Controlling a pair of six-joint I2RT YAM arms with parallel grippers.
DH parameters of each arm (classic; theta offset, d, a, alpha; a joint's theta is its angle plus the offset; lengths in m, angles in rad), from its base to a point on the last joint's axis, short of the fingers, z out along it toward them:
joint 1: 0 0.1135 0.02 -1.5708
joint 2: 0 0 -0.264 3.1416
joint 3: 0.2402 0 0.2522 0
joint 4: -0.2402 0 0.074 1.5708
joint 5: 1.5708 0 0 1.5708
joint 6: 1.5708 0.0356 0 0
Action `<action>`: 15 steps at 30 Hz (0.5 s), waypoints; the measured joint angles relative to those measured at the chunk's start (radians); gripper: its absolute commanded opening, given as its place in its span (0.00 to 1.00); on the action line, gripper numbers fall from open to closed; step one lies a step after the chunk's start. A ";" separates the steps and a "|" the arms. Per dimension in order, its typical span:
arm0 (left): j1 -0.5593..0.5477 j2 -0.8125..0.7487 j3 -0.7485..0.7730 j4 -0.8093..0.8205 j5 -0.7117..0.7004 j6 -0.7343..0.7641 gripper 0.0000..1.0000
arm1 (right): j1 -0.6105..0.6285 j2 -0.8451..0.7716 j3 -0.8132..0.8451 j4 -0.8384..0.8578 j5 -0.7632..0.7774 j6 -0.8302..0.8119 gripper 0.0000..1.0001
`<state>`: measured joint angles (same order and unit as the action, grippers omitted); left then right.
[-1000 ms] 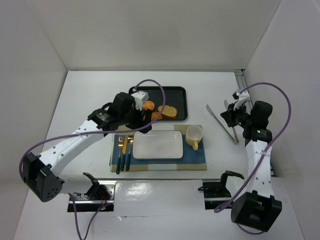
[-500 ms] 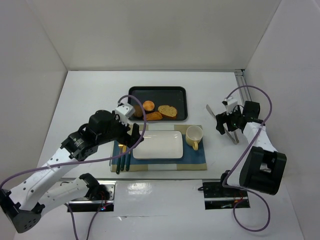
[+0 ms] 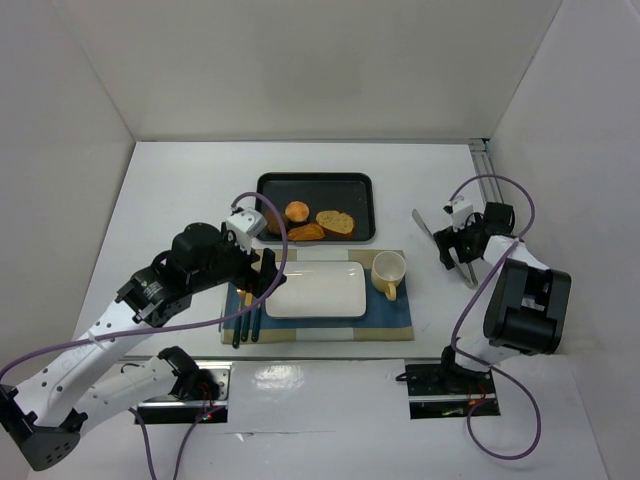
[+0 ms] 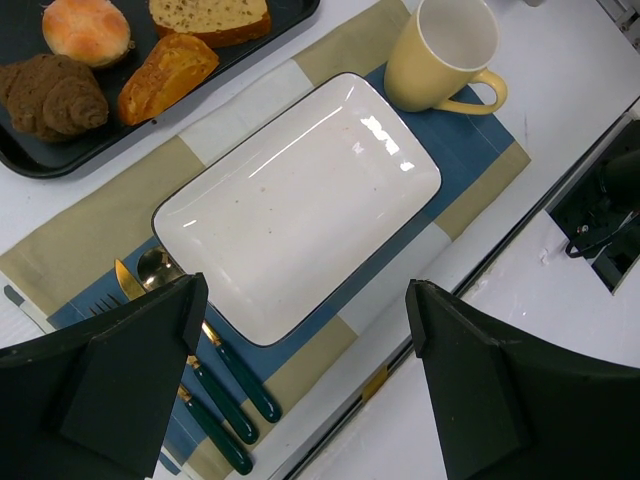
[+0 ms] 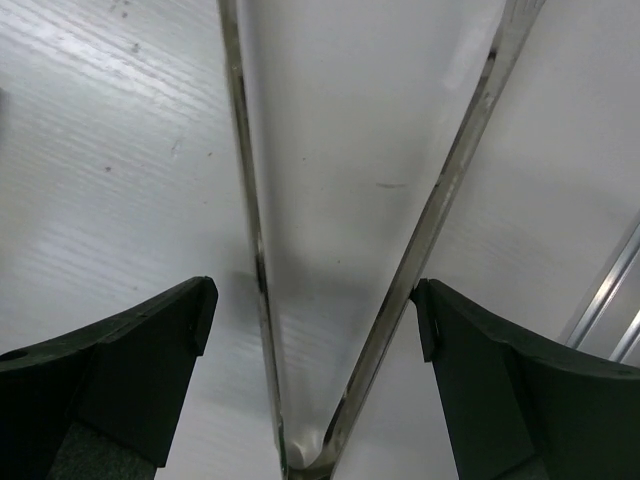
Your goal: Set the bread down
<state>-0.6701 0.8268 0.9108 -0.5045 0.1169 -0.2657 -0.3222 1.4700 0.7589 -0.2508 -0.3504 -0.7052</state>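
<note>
Several pieces of bread lie on the black tray (image 3: 355,186): a round bun (image 3: 297,211) (image 4: 86,27), a slice (image 3: 336,221) (image 4: 210,17), an orange piece (image 3: 306,232) (image 4: 166,72) and a dark croissant (image 4: 52,98). In front of the tray sits a bare white plate (image 3: 316,290) (image 4: 300,200). My left gripper (image 3: 262,275) (image 4: 305,295) hovers open over the plate's near left edge, holding nothing. My right gripper (image 3: 452,245) (image 5: 313,290) is open low over the table, straddling the metal tongs (image 3: 425,226) (image 5: 245,200) near their hinge.
A yellow mug (image 3: 388,272) (image 4: 440,55) stands right of the plate on the striped placemat (image 3: 390,318). Green-handled cutlery (image 3: 247,300) (image 4: 215,390) lies left of the plate. A metal rail (image 3: 482,160) runs along the right wall.
My left arm has drawn back from the tray to over the plate's left edge. The right gripper has opened and come down round the tongs.
</note>
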 measured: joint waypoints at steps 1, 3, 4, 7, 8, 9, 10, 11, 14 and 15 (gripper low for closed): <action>0.000 0.000 0.000 0.000 0.000 0.000 1.00 | -0.003 0.015 0.002 0.008 0.003 -0.003 0.94; 0.000 0.000 0.000 0.000 0.000 0.000 1.00 | -0.013 0.046 0.009 0.022 0.005 -0.005 0.94; 0.000 0.000 0.000 0.000 0.000 0.000 1.00 | -0.019 0.061 0.013 0.025 0.006 -0.007 0.94; 0.000 0.000 0.000 0.000 0.001 0.000 1.00 | -0.040 0.097 0.016 0.031 -0.005 -0.009 0.94; 0.000 0.000 0.000 0.000 0.001 0.000 1.00 | -0.046 0.103 0.022 0.032 -0.010 -0.010 0.94; 0.000 0.000 0.000 0.000 0.001 0.000 1.00 | -0.052 0.109 0.027 0.033 -0.012 -0.013 0.94; 0.000 0.000 0.000 0.000 0.001 0.000 1.00 | -0.059 0.118 0.034 0.033 -0.026 -0.016 0.92; 0.000 0.000 0.000 0.000 0.001 0.000 1.00 | -0.066 0.128 0.040 0.033 -0.033 -0.016 0.91; 0.000 0.002 0.000 0.000 0.001 0.000 1.00 | -0.085 0.160 0.066 0.032 -0.067 -0.023 0.84; 0.000 0.003 0.000 0.000 0.000 0.000 1.00 | -0.089 0.168 0.071 0.032 -0.077 -0.026 0.83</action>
<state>-0.6701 0.8295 0.9104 -0.5041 0.1173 -0.2657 -0.4114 1.6379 0.8303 -0.2184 -0.4274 -0.7307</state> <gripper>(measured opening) 1.000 0.855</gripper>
